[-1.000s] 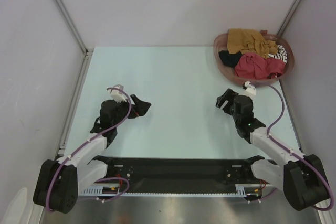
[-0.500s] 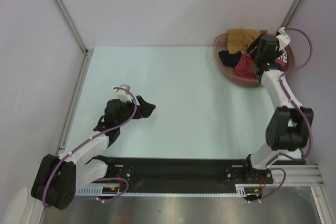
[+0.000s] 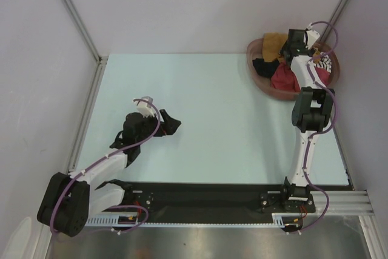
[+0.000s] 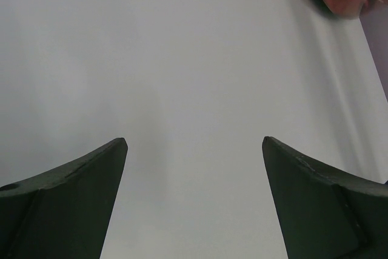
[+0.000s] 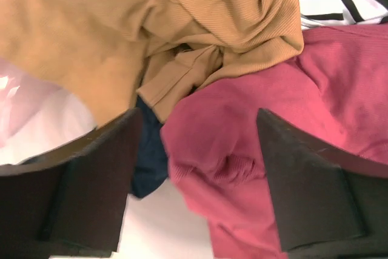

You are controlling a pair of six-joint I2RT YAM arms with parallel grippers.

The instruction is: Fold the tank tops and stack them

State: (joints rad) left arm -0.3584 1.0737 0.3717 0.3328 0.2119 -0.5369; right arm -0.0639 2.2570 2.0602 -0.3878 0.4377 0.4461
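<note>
Right wrist — right gripper (image 5: 197,119) spread wide over tank tops (image 5: 212,22), empty.

Two slim white arms with black joints: left arm (image 3: 107,163) bolted at seven o'clock, right arm (image 3: 303,156) at five. Purple cable (image 3: 159,121) trails along each; fingers (image 4: 66,204) dark, wedge-shaped.

Middle lying open, far right crowding
The table (image 3: 212,101) is running bare between the arms; the right arm (image 3: 309,107) is stretching up the right edge over the basket (image 3: 253,59), which tank tops (image 3: 282,80) are filling, and the left arm (image 3: 115,159) is occupying the near left.
</note>
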